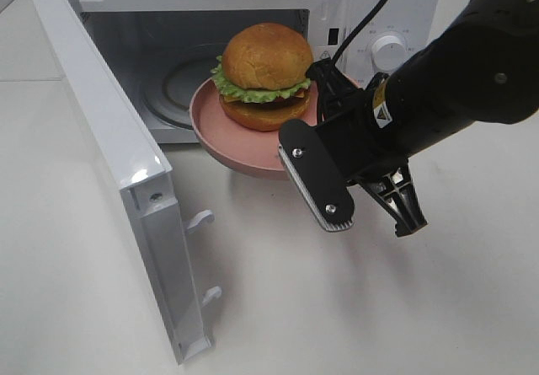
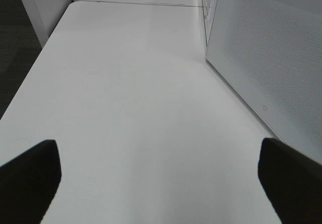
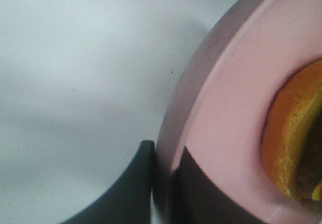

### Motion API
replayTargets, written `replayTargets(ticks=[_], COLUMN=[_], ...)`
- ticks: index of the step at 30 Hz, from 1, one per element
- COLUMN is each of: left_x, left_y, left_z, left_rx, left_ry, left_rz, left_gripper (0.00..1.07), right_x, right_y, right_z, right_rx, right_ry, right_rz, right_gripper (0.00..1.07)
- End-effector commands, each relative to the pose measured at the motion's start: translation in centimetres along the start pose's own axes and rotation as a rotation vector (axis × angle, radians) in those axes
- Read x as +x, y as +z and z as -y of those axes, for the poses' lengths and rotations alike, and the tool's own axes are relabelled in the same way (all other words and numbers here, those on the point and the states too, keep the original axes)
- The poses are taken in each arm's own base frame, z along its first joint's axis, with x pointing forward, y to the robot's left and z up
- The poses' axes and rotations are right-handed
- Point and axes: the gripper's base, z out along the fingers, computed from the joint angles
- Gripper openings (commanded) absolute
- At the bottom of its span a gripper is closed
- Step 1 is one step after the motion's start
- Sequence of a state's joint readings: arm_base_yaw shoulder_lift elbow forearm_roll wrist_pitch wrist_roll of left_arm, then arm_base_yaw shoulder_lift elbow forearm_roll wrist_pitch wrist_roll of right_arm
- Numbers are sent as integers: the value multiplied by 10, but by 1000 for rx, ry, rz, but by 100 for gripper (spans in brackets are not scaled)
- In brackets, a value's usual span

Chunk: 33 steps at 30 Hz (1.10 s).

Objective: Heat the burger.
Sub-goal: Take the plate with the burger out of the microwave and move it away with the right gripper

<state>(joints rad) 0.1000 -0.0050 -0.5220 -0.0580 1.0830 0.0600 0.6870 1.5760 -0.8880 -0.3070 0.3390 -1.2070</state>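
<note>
One door (image 1: pixel 126 190) stands swung wide at the left of the high view, so your path into the microwave (image 1: pixel 253 21) cavity is clear on that side. Your left gripper (image 2: pixel 158 176) waits with jaws spread wide over bare table (image 2: pixel 131 93), holding nothing; leave it parked. At the cavity mouth, the burger (image 1: pixel 264 73) sits on the pink plate (image 1: pixel 221 131), which is in the air. Your right gripper (image 3: pixel 161 183) is pinched closed on that plate's rim. Keep the plate level so the burger cannot slide, clear the sill, then lower gently onto the turntable (image 1: pixel 173 88) before releasing.
</note>
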Motion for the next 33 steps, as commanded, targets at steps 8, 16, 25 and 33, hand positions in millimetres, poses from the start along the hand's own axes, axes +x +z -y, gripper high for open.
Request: replayTargets(ticks=[8, 16, 25, 33], left_x=[1, 1, 1, 1], left_y=[-2, -2, -2, -2], left_z=[0, 0, 0, 0], left_rx=[-5, -5, -5, -5], left_ry=[-2, -2, -2, -2], left_rz=[27, 27, 27, 27], left_gripper=[100, 100, 100, 100], right_x=[3, 9, 17, 24], right_y=[-39, -61, -91, -111], right_z=[-13, -34, -53, -73], right_rx=[95, 79, 120, 102], right_ry=[52, 73, 121, 198], right_rz=[17, -3, -30, -75], right_gripper=[0, 0, 0, 0])
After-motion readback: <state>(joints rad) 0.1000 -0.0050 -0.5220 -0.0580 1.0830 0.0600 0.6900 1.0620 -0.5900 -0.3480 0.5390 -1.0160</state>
